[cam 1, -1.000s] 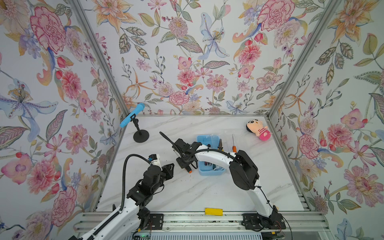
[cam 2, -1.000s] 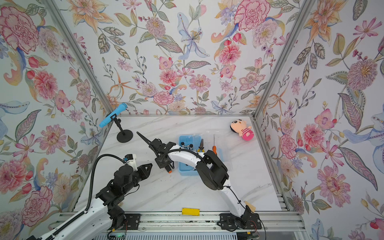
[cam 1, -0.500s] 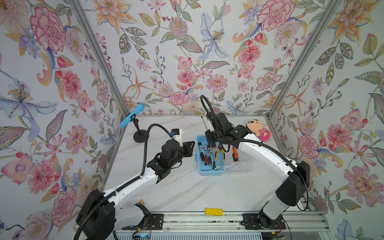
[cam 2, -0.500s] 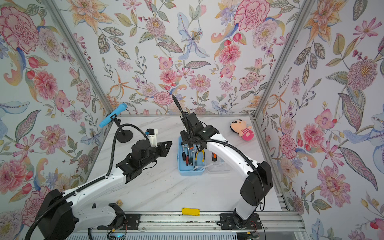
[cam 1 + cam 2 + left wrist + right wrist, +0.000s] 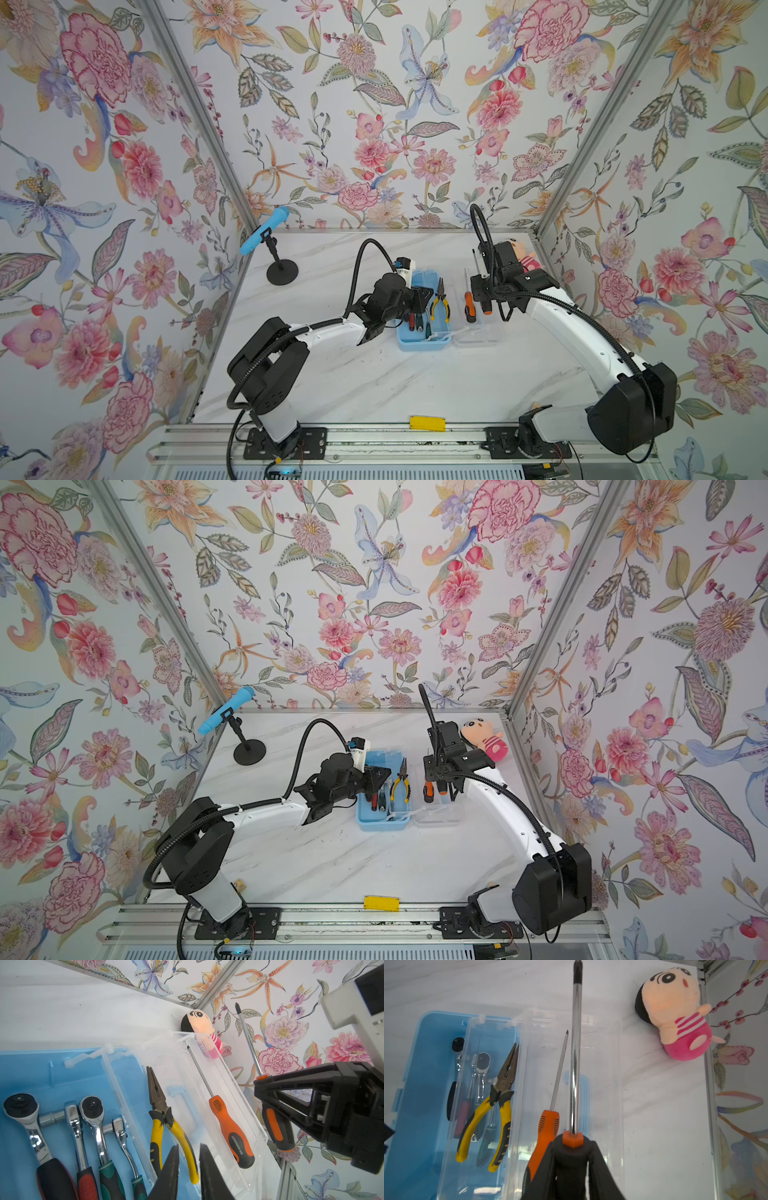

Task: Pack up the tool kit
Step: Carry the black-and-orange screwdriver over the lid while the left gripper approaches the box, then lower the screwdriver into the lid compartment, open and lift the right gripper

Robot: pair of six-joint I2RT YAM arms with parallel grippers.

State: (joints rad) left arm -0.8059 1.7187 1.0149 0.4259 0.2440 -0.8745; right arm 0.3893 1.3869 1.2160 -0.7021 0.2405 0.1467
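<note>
Two white-and-black robot arms lean over a small light-blue plastic tool box [image 5: 420, 347] near the middle of a white marbled surface [image 5: 374, 386]. Its clear plastic lid [image 5: 478, 333] is swung open and lies flat just beside it, on the right in both top views.

The right gripper [image 5: 573, 1145] is clamped on the handle of an orange-and-black screwdriver [image 5: 576, 1043]. It holds the tool in the air above the open lid, steel shaft pointing toward the back wall. A second orange-and-black screwdriver [image 5: 228, 1126] lies inside the lid, roughly parallel to the held one.

Inside the box, four chrome ratchets [image 5: 91, 1126] with red, green and black grips lie side by side. Yellow-handled pliers [image 5: 159, 1103] rest along the side nearest the lid, nose toward the back wall. The left gripper [image 5: 189, 1146] hangs over the box just above the pliers' handles. Its fingers [image 5: 168, 1172] are drawn close, with only a narrow gap between them and nothing in it.

At the back right corner a pink plush doll [image 5: 484, 739] in a striped top lies on the surface behind the right arm. At the back left a blue toy microphone [image 5: 226, 710] tilts on its black round-based stand, well apart from the box.
</note>
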